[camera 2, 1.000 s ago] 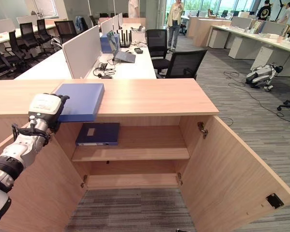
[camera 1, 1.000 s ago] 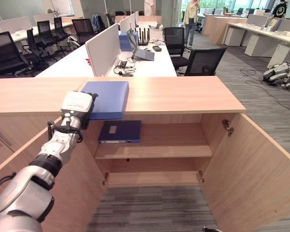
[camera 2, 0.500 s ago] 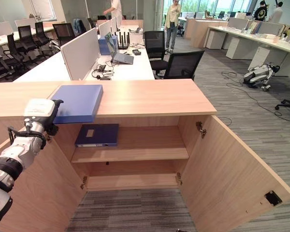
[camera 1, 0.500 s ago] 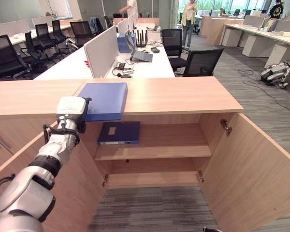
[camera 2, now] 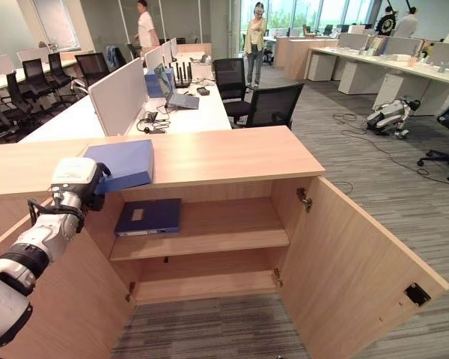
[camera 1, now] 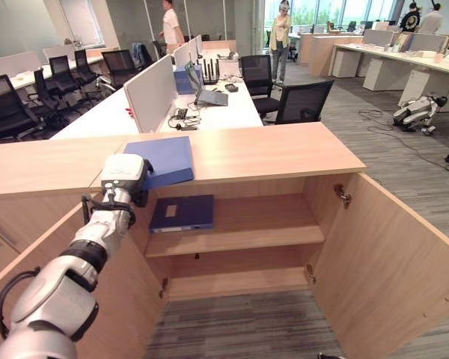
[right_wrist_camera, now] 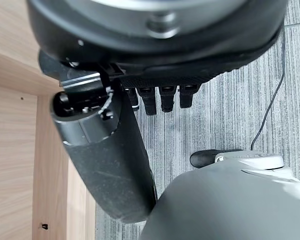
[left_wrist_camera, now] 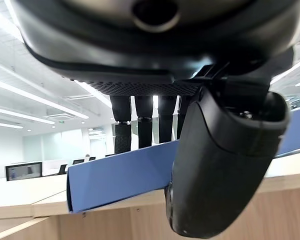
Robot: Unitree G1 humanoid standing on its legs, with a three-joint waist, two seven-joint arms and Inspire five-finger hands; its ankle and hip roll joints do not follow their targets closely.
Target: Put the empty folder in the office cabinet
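Blue, flat and lidded, the folder (camera 1: 159, 160) lies on the cabinet top (camera 1: 269, 153) in the left eye view, its near left corner dipped and jutting past the front edge; the left hand (camera 1: 124, 178) is at that corner, with the arm reaching in from the lower left. The folder's long axis runs away from the robot, toward the desks behind. Below it, both doors (camera 1: 389, 269) stand open, and a darker folder (camera 1: 182, 212) already lies on the upper shelf (camera 1: 239, 232), straight under the blue one. In the right eye view the same corner tilts down at the hand, so the folder looks partly raised off the top. In the left wrist view the fingers (left_wrist_camera: 140, 127) go over the folder's upper face and the thumb (left_wrist_camera: 217, 165) comes across its near edge from below, so the hand pinches the folder. In the right wrist view the right hand (right_wrist_camera: 160, 97) hangs over the carpet beside a door, fingers straight and holding nothing. I judge the left hand the one to carry on: the shelf lies down and inward from where the folder now is.
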